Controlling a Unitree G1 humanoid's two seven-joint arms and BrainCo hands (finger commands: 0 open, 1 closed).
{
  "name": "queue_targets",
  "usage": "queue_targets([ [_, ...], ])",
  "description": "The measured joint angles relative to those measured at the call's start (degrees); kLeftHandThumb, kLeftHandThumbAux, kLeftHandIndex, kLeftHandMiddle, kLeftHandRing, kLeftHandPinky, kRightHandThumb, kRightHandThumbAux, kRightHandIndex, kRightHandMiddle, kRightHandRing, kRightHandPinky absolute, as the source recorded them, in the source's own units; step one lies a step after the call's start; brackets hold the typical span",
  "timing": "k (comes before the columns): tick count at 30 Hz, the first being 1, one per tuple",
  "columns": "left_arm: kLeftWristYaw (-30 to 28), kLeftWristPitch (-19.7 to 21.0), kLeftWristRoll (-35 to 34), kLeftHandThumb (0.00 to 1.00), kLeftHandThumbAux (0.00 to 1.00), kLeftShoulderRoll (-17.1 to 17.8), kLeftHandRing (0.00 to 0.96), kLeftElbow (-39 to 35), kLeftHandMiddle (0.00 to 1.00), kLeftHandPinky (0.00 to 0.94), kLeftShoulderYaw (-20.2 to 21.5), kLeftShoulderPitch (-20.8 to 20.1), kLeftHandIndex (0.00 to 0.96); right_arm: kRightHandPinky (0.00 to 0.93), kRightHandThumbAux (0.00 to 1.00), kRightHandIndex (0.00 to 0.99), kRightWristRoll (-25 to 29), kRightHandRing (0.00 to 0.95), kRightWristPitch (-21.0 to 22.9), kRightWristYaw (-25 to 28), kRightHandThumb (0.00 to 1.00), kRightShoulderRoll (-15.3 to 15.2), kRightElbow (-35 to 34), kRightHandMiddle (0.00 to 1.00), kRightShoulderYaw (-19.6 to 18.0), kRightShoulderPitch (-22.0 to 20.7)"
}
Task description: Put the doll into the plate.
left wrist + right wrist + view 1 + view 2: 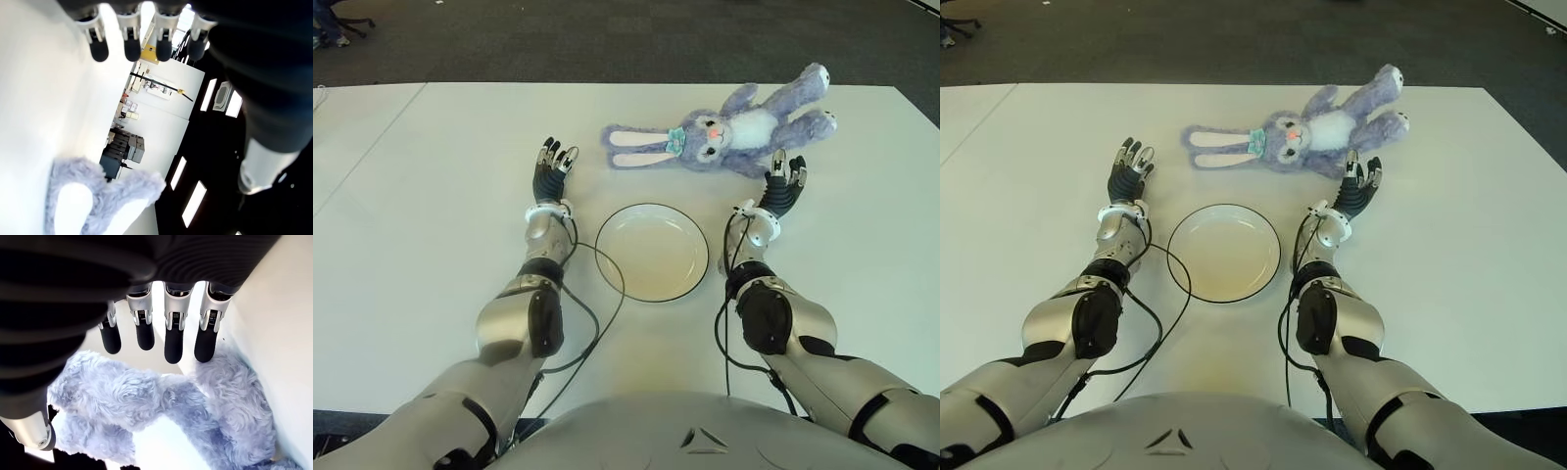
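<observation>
Right robot hand (785, 183) is spread wide just short of the doll (724, 132) beyond the plate (652, 251), so I'd scoop its belly; left robot hand (552, 168), also spread, idles left of the plate.

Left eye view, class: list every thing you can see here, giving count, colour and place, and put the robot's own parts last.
Doll: one, purple and white plush rabbit, lying on the table beyond the plate, ears towards the robot's left.
Plate: one, cream with a dark rim, on the table between the two forearms, holding nothing.
Table: one, white, filling most of the view.
Floor: dark grey, beyond the table.
Left robot hand: one, black fingers spread, left of the plate, holding nothing.
Right robot hand: one, black fingers spread, just short of the doll, holding nothing.
</observation>
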Motion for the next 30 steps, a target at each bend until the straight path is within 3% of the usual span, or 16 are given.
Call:
queue_targets([
  [7,-0.04,0.0,0.0,0.0,0.706,-0.05,0.0,-0.01,0.0,0.008,0.0,-0.1,0.0,0.22,0.606,0.146,1.39,0.179,0.51,0.01,0.281,-0.22,1.08,0.14,-2.0,-2.37],
  [17,-0.05,-0.01,0.01,0.0,0.689,-0.04,0.0,-0.01,0.0,0.014,-0.01,-0.14,0.0,0.209,0.61,0.092,2.71,0.143,3.18,-0.6,0.284,-0.9,1.89,0.089,-4.0,-5.12],
  [30,-0.1,-0.01,0.0,0.0,0.684,-0.04,0.0,-0.02,0.0,0.011,0.01,-0.22,0.0,0.195,0.641,0.107,2.43,0.14,6.03,-0.52,0.338,-3.59,2.57,0.098,-4.1,-6.48],
])
